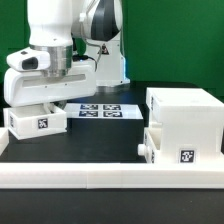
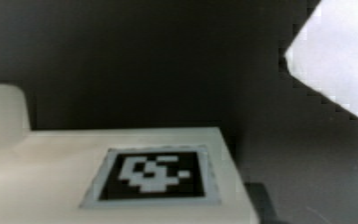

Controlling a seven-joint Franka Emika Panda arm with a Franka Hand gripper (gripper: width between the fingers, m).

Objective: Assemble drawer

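A small white drawer tray with a square tag stands on the dark table at the exterior view's left. My gripper hangs straight over it, its fingertips down at the tray's top edge. The jaws are hidden there, so I cannot tell whether they hold the tray. The wrist view shows the tray's tagged face very close, with no fingers in sight. The large cube-like housing stands at the exterior view's right. The second tray sits in its left side.
The marker board lies flat at the back middle. A long low white rail runs along the front of the table. A blurred white shape shows in the wrist view.
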